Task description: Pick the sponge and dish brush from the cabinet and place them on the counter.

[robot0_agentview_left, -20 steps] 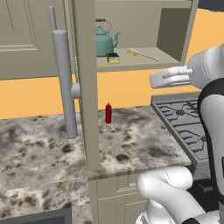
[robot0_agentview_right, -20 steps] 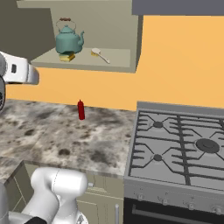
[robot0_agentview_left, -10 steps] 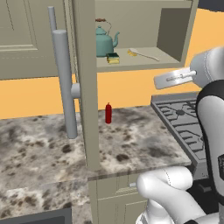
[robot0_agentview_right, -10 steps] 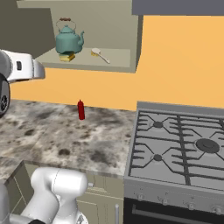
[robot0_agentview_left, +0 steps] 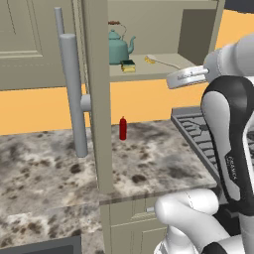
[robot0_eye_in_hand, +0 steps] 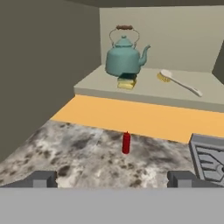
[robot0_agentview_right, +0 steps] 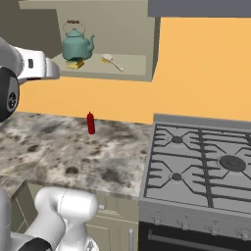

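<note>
The cabinet [robot0_agentview_left: 94, 99] stands open, and its beige shelf [robot0_eye_in_hand: 148, 94] holds both items. The yellow sponge [robot0_eye_in_hand: 126, 82] with a green top lies right in front of a teal kettle [robot0_eye_in_hand: 124, 57]; it also shows as the sponge [robot0_agentview_left: 128, 66] and the sponge [robot0_agentview_right: 75, 63]. To its right lies the cream dish brush [robot0_eye_in_hand: 179, 82], bristles toward the kettle, seen too as the dish brush [robot0_agentview_left: 161, 61] and the dish brush [robot0_agentview_right: 112, 62]. My gripper [robot0_eye_in_hand: 111, 179] is open and holds nothing, well short of the shelf, above the speckled counter [robot0_eye_in_hand: 83, 153].
A red bottle [robot0_eye_in_hand: 126, 143] stands upright on the counter [robot0_agentview_left: 149, 158] below the shelf. The open door's long bar handle [robot0_agentview_left: 72, 94] juts out at the left. A grey stove [robot0_agentview_right: 206, 166] with grates borders the counter on the right.
My hand has risen a little and moved forward toward the cabinet shelf. The sponge, brush, kettle and bottle have not moved.
</note>
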{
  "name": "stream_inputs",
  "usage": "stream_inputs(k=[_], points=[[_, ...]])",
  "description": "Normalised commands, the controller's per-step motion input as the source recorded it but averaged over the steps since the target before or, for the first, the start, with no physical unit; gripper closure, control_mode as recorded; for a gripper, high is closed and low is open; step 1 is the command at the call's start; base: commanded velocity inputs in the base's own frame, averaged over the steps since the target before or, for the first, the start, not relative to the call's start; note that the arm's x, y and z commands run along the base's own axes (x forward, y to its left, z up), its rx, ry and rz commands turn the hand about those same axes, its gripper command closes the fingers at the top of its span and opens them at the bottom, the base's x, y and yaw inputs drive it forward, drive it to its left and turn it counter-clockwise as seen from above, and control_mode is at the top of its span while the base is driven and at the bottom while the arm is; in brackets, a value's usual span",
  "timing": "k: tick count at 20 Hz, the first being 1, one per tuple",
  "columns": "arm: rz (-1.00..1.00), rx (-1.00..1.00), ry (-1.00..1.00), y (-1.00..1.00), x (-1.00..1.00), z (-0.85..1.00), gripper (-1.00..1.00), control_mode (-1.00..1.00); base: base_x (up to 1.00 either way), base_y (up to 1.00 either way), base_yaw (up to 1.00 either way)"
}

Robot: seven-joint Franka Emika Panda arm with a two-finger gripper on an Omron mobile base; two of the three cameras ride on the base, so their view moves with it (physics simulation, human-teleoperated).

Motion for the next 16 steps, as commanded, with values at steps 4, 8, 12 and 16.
stream_inputs(k=[4, 8, 12, 16], points=[[-0.12, -0.01, 0.00, 0.00, 0.46, 0.00, -1.00, -1.00, 0.00, 0.00, 0.00], [-0.01, 0.00, 0.00, 0.00, 0.48, 0.00, -1.00, -1.00, 0.00, 0.00, 0.00], [0.00, 0.00, 0.00, -0.01, 0.49, 0.00, -1.00, -1.00, 0.00, 0.00, 0.00], [0.00, 0.00, 0.00, 0.00, 0.44, 0.00, -1.00, -1.00, 0.00, 0.00, 0.00]])
